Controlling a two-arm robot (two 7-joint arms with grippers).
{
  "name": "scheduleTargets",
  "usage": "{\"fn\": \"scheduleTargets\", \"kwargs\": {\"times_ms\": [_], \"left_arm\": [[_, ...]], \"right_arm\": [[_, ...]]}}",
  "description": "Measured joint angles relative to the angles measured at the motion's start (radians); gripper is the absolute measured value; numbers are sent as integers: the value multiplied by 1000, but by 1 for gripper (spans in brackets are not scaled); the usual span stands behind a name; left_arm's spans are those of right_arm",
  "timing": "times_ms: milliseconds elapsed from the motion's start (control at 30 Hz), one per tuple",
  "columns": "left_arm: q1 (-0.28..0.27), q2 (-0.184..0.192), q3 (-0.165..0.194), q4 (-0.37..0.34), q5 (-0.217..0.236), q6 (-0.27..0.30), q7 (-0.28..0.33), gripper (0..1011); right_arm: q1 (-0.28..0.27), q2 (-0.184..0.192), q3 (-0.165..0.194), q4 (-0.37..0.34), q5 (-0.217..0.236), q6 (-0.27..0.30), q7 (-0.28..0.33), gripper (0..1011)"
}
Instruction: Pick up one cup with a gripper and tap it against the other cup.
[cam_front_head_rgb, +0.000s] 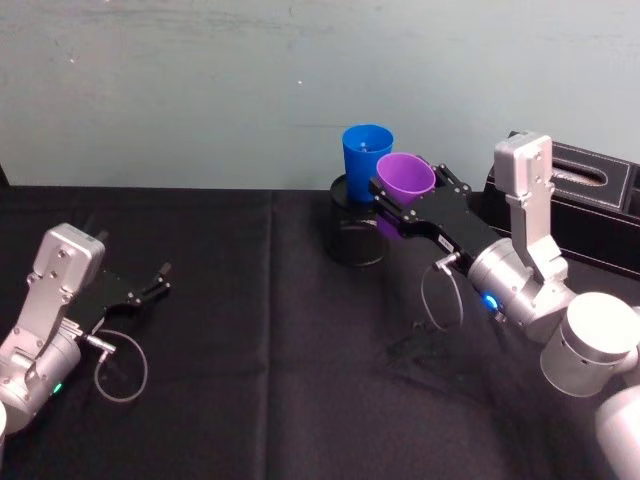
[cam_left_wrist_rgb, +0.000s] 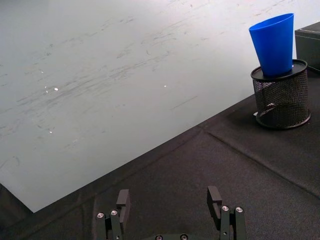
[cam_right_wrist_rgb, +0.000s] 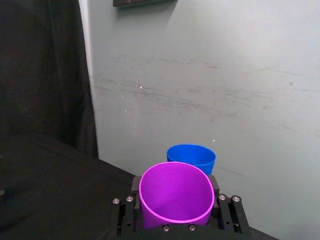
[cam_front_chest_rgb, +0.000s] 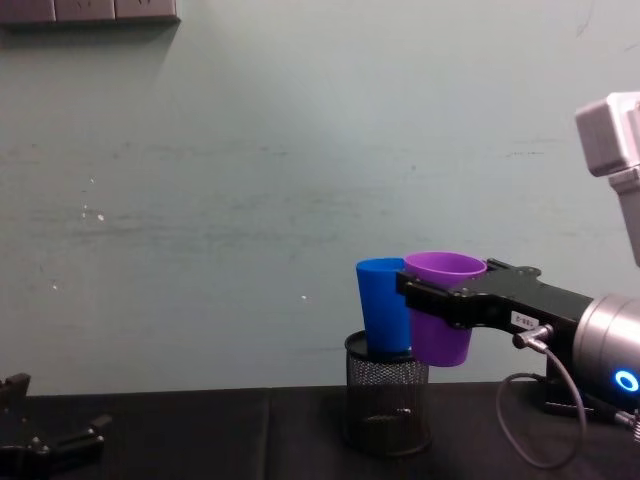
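My right gripper (cam_front_head_rgb: 403, 196) (cam_front_chest_rgb: 432, 295) is shut on the purple cup (cam_front_head_rgb: 405, 176) (cam_right_wrist_rgb: 176, 197) (cam_front_chest_rgb: 443, 307) and holds it upright in the air. The purple cup's side touches or nearly touches the blue cup (cam_front_head_rgb: 366, 156) (cam_front_chest_rgb: 382, 305) (cam_right_wrist_rgb: 191, 157) (cam_left_wrist_rgb: 274, 43), which stands upright on top of a black wire-mesh pen holder (cam_front_head_rgb: 355, 232) (cam_front_chest_rgb: 387, 405) (cam_left_wrist_rgb: 281, 98). My left gripper (cam_front_head_rgb: 157, 279) (cam_left_wrist_rgb: 170, 205) rests open near the table's left side, far from both cups.
A black box (cam_front_head_rgb: 590, 205) stands at the back right behind my right arm. A black cloth (cam_front_head_rgb: 260, 350) covers the table, and a pale wall rises right behind the cups.
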Motion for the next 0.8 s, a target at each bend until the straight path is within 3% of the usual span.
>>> {"fn": "scheduleTargets", "kwargs": {"times_ms": [800], "left_arm": [[0,0,0,0,0,0,0,1011]], "right_arm": [[115,-37,-10,190,-1,-62,39,757]]}}
